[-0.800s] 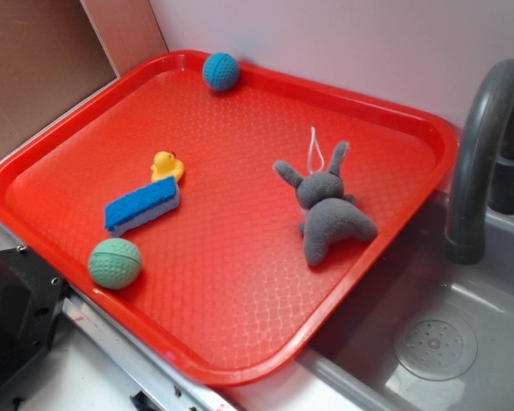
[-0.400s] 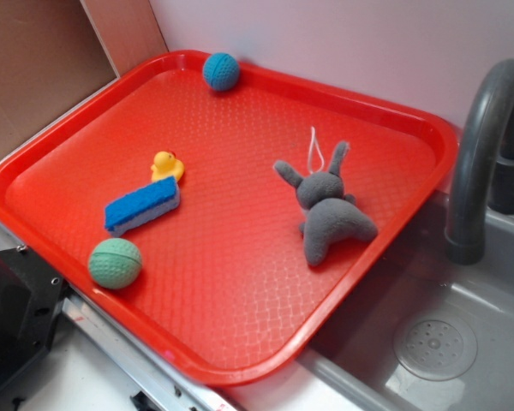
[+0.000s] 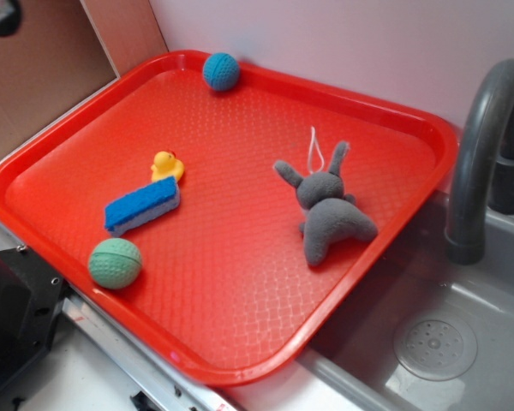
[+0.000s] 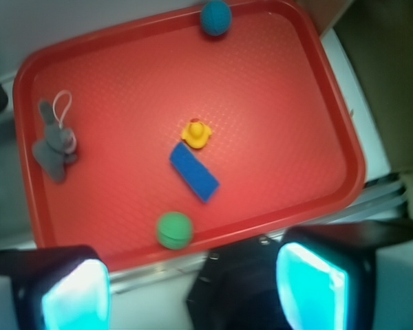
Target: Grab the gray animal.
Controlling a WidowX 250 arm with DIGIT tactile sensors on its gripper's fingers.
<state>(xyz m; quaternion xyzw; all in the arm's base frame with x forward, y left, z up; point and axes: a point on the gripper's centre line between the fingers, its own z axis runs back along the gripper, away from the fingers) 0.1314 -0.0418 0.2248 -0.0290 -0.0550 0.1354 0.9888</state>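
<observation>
Soft, light and squashy by the look of it: a plush toy, likely to give under the fingers rather than slip. Best taken around the plump body, not by the thin ears or the string loop, which would flop and let it swing. Low and flat on the tray, so a deep descent needed, judged from these views.

Gray bunny (image 3: pixel 330 212): dark gray fleece, 2 long ears spread apart, stubby limbs, a rounded rump, a white string loop (image 3: pixel 315 147) trailing from the head. Lying flat, apart from everything else.

Placed toward 3 o'clock on the red tray (image 3: pixel 240 360) in the outside view, near the rim beside the gray sink (image 3: pixel 463 342) and faucet (image 3: pixel 484 128). From the wrist camera, found at 9 o'clock on the tray, close to the rim.

Elsewhere on the tray: a yellow duck (image 3: pixel 165 164) just beside a blue sponge (image 3: pixel 142 205) near the middle, a green ball (image 3: pixel 115 262) at 7 o'clock, a teal ball (image 3: pixel 221 71) at 12 o'clock against the rim. All well apart from the bunny.

End effector (image 4: pixel 193 285) high above the near edge of the tray, spread wide and empty, both dark fingers (image 4: pixel 72 292) visible at the bottom of the wrist view with nothing between. Not yet over the bunny; a sideways shift called for before any descent.
</observation>
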